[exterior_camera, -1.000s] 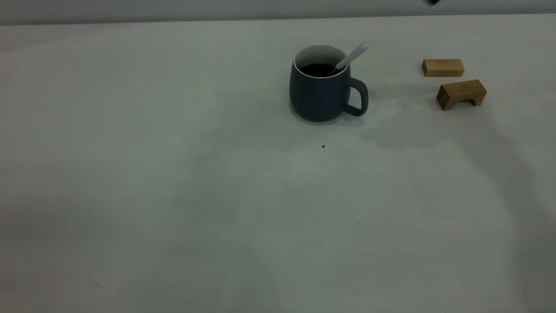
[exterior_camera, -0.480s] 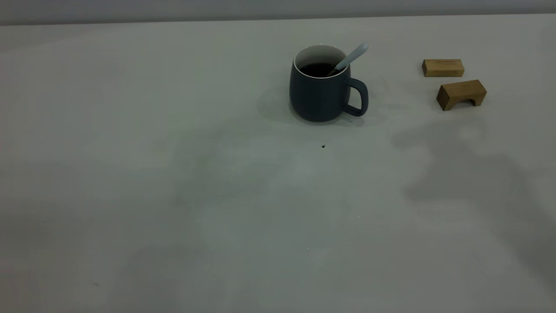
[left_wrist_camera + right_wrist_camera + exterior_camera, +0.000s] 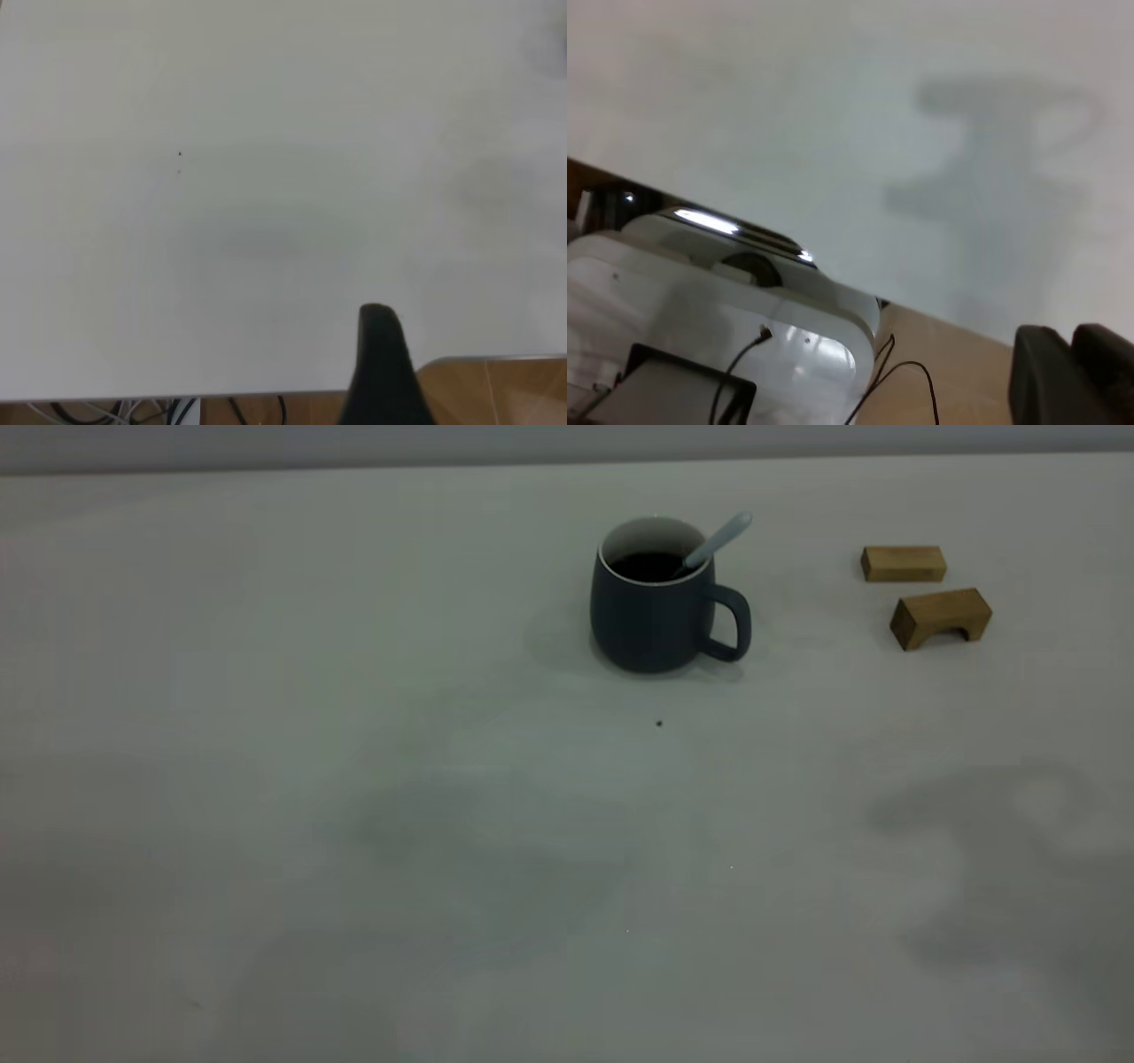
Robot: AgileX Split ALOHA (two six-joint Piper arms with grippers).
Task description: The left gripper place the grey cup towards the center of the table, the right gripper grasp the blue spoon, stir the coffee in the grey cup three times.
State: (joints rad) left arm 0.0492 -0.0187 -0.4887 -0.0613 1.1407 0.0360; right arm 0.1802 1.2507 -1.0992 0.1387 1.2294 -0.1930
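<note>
Both claws sit off the table — grip unreadable. Grey cup stands far-centre, blue spoon propped in its coffee, likely left after stirring.

grey cup: I see a dark slate-grey outside, white inside, thin white rim.
coffee: black-brown, plain.
blue spoon: pale light-blue handle.
table: I read it as plain off-white, one tiny dark speck.
wooden blocks: both tan.
left gripper: I see black only.
right gripper: black.
</note>
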